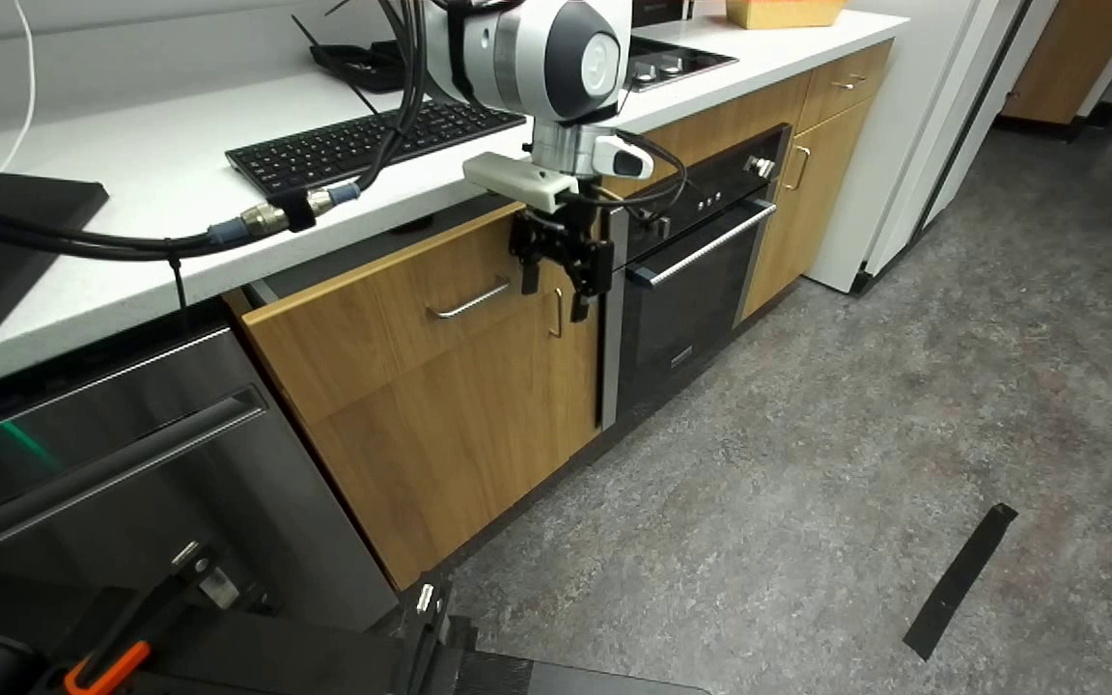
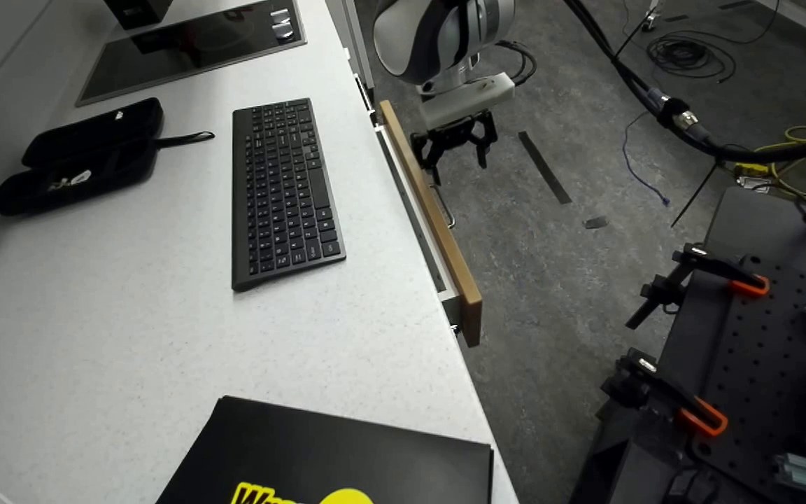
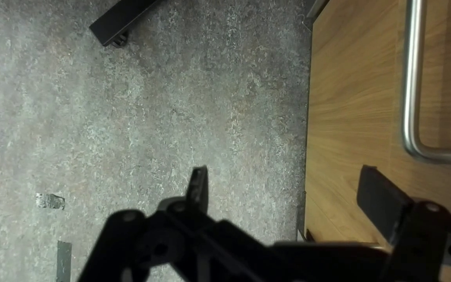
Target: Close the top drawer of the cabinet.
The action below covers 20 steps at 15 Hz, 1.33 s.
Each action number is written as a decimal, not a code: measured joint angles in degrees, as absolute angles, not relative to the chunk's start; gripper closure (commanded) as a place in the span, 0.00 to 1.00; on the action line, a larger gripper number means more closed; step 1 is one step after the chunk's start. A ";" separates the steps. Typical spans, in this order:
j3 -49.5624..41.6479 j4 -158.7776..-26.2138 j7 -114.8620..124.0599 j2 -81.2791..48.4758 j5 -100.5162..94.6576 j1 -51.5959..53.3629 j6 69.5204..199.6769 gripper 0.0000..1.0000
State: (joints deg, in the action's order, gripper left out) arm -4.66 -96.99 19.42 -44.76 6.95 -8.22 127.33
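The top drawer (image 1: 363, 347) has a light oak front and stands pulled partly out from under the white countertop. In an exterior view its front (image 2: 438, 224) stands a little out from the counter edge. Its silver bar handle (image 1: 469, 299) also shows in the wrist view (image 3: 412, 90). The cabinet (image 1: 459, 434) is oak with a white top (image 2: 347, 350). My gripper (image 1: 554, 297) is open and empty, pointing down beside the drawer front, past the handle (image 2: 448, 210). In the wrist view the gripper (image 3: 284, 169) has one finger close to the drawer front; I cannot tell whether they touch.
A black-fronted oven (image 1: 696, 280) sits beyond the drawer, and a steel appliance (image 1: 180, 483) on the near side. A keyboard (image 2: 284, 189), a black case (image 2: 88, 157) and a black box (image 2: 333, 455) lie on the counter. A black clamp-fitted table (image 2: 760, 336) stands opposite.
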 measured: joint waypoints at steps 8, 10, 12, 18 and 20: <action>-3.59 -92.84 19.44 -48.13 9.49 -8.07 127.29 0.00; -2.23 -89.84 19.44 -50.40 9.97 -7.69 126.99 0.00; -1.25 -87.08 19.44 -52.36 9.83 -6.75 126.16 0.00; -1.66 -84.71 18.03 -53.56 9.81 -6.45 121.82 0.00; -1.72 -84.75 18.03 -53.55 9.81 -6.39 121.82 0.00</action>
